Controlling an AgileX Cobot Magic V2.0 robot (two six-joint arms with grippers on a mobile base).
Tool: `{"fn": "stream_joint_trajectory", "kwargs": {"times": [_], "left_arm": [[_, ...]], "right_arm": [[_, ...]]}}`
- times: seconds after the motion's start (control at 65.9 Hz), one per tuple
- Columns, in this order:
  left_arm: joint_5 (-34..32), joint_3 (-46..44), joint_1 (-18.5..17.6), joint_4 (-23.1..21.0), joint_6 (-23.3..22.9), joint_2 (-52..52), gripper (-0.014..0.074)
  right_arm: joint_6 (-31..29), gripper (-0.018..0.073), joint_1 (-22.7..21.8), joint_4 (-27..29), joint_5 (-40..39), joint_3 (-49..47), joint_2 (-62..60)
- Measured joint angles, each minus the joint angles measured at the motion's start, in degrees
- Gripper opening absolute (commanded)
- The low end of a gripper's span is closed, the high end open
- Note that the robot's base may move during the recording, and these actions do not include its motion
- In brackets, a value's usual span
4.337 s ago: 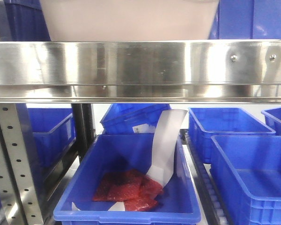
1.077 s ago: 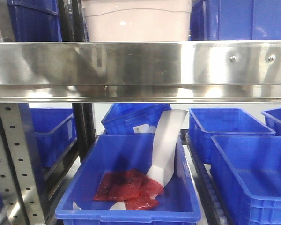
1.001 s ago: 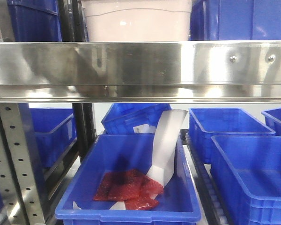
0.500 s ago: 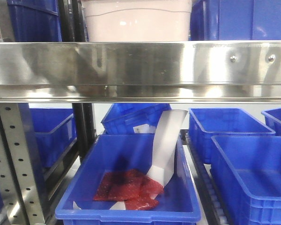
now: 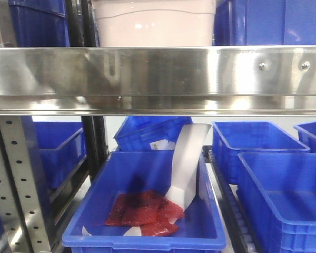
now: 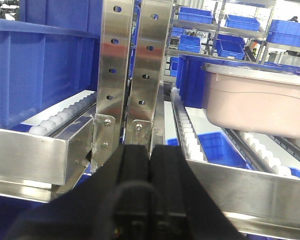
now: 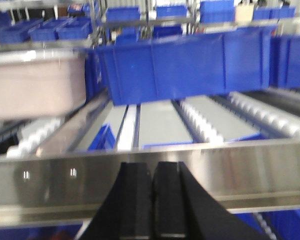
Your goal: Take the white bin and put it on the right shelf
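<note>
Bin: the white bin (image 5: 154, 22) sits on the shelf (image 5: 158, 71) at 12 o'clock in the front view, behind the steel lip, resting on rollers (image 6: 190, 140).
Left hand (image 6: 150, 170): fingers pressed together, empty, below the shelf lip; bin at its 2 o'clock.
Right hand (image 7: 152, 200): fingers together, empty; bin (image 7: 35, 85) at its 10 o'clock.
Below: blue bin (image 5: 147, 211) holding red packets (image 5: 142, 211).
</note>
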Motion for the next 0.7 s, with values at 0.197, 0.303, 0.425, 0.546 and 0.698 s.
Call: {"fn": "stream_joint_trajectory", "kwargs": {"times": [0.197, 0.303, 0.425, 0.546, 0.698], "left_arm": [[0.06, 0.0, 0.0, 0.0, 0.0, 0.0, -0.0118], [0.14, 0.0, 0.0, 0.0, 0.0, 0.0, -0.0118], [0.2, 0.0, 0.0, 0.0, 0.0, 0.0, -0.0118], [0.2, 0.0, 0.0, 0.0, 0.0, 0.0, -0.0118], [0.28, 0.0, 0.0, 0.0, 0.0, 0.0, -0.0118]], "right_arm": [[5.55, 0.0054, 2.25, -6.34, -3.59, 7.82, -5.75], [5.68, 0.0054, 2.35, -6.43, -4.42, 11.98, -9.53], [5.68, 0.0054, 2.35, -8.01, -5.52, 14.35, -10.89], [5.68, 0.0054, 2.35, -10.11, -7.07, 14.35, -10.88], [5.71, 0.0054, 2.35, -10.68, -7.84, 14.35, -10.88]]}}
